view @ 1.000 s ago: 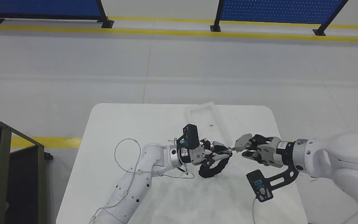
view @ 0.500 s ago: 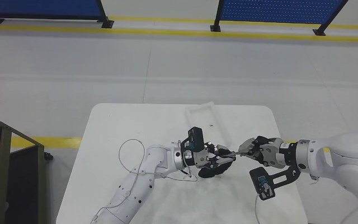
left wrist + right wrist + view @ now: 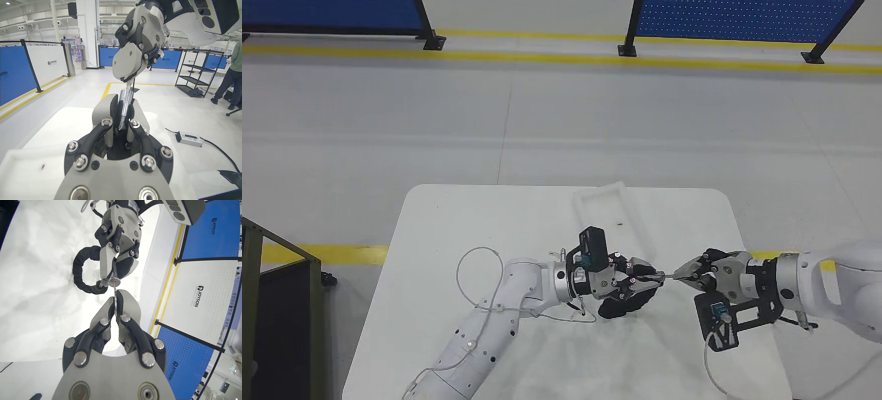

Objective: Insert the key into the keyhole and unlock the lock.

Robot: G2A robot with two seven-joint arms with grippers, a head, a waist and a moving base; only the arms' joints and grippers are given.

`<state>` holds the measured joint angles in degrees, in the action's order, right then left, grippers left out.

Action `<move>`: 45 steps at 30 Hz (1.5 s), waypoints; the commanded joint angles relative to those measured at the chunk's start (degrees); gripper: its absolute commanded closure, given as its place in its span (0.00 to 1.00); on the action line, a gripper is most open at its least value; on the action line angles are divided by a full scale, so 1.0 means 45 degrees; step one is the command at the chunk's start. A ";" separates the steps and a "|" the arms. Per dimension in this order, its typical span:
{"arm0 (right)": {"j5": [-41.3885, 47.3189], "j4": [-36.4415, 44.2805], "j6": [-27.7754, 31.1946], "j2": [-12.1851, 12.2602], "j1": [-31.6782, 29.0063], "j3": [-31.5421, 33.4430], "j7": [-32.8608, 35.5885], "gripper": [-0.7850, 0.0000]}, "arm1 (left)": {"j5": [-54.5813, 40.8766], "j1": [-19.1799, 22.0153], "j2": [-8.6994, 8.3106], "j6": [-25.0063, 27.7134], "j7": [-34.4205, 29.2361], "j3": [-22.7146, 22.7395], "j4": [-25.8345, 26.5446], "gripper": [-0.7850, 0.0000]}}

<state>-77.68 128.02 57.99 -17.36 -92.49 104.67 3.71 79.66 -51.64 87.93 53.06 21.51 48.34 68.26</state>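
Observation:
My left gripper (image 3: 644, 281) is shut on the lock's silver cylinder (image 3: 125, 105), held above the middle of the table. The lock's black cable loop (image 3: 80, 275) hangs beside that gripper. Facing it from the other side, my right gripper (image 3: 691, 272) is shut on the flat silver key (image 3: 115, 300). The key's blade (image 3: 129, 85) points straight at the round keyhole face (image 3: 114, 282), and its tip is at or just inside the slot. In the right wrist view the left gripper's fingers (image 3: 105, 262) close around the cylinder. How deep the key sits is hidden.
A shallow white tray (image 3: 605, 200) lies at the table's far edge. Near the left arm a thin white cable (image 3: 468, 276) loops over the tabletop. A small grey box with a black lead (image 3: 189, 137) lies off to one side. A dark rack (image 3: 272, 300) stands left of the table.
Both grippers have shifted slightly to the right and toward the table's front. The right wrist has rolled, and the key's tip has closed the gap to the keyhole.

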 commanded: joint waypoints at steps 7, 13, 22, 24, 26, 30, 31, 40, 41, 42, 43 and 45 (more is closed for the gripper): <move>0.2954 -0.0329 0.0002 0.0201 -0.0477 0.0241 0.0941 1.00 | 0.0791 0.0128 -0.0051 -0.0488 0.0528 -0.0175 0.0090 1.00; 0.4965 -0.0573 0.0002 0.0335 -0.0654 0.0194 0.1516 1.00 | 0.1752 0.0193 -0.0130 -0.1058 0.0809 -0.0300 0.0278 1.00; 0.6916 -0.0789 0.0002 0.0553 -0.0576 0.0016 0.2616 0.00 | 0.2230 0.0150 -0.0222 -0.1122 0.1399 -0.0522 0.0187 1.00; 0.7041 -0.0668 0.0002 0.0602 -0.0550 -0.0044 0.2706 0.00 | 0.2221 0.0157 -0.0236 -0.1141 0.1384 -0.0533 0.0116 1.00; 0.7111 -0.0652 0.0002 0.0648 -0.0512 -0.0072 0.2691 0.00 | 0.2236 0.0159 -0.0252 -0.1161 0.1282 -0.0551 0.0020 1.00; 0.7237 -0.0764 0.0002 0.0685 -0.0415 -0.0067 0.2050 0.00 | 0.2287 0.0083 -0.0304 -0.1289 0.0795 -0.0537 -0.0206 1.00; 0.7292 -0.0860 0.0002 0.0692 -0.0438 -0.0104 0.1890 0.00 | 0.2250 0.0032 -0.0322 -0.1270 0.0699 -0.0524 -0.0261 1.00; 0.8379 -0.1536 0.0002 0.0932 -0.0306 -0.0537 0.2211 0.00 | 0.2046 -0.0602 -0.0558 -0.0914 -0.0367 -0.0366 -0.0674 1.00; 0.8519 -0.1661 0.0002 0.0950 -0.0256 -0.0601 0.2259 0.00 | 0.2038 -0.0682 -0.0576 -0.0886 -0.0472 -0.0388 -0.0703 1.00; 0.8685 -0.1801 0.0002 0.0962 -0.0195 -0.0658 0.2287 0.00 | 0.2006 -0.0763 -0.0589 -0.0833 -0.0533 -0.0424 -0.0722 1.00; 0.8874 -0.1949 0.0002 0.0969 -0.0134 -0.0717 0.2307 0.00 | 0.1977 -0.0843 -0.0600 -0.0802 -0.0599 -0.0464 -0.0772 1.00; 0.9134 -0.2201 -0.0046 0.0970 0.0029 -0.0795 0.2401 0.00 | 0.1996 -0.0955 -0.0610 -0.0784 -0.0807 -0.0580 -0.0872 1.00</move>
<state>-37.10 118.60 57.94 -12.99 -92.70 101.23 14.33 88.62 -55.69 85.19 49.51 18.27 46.00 64.56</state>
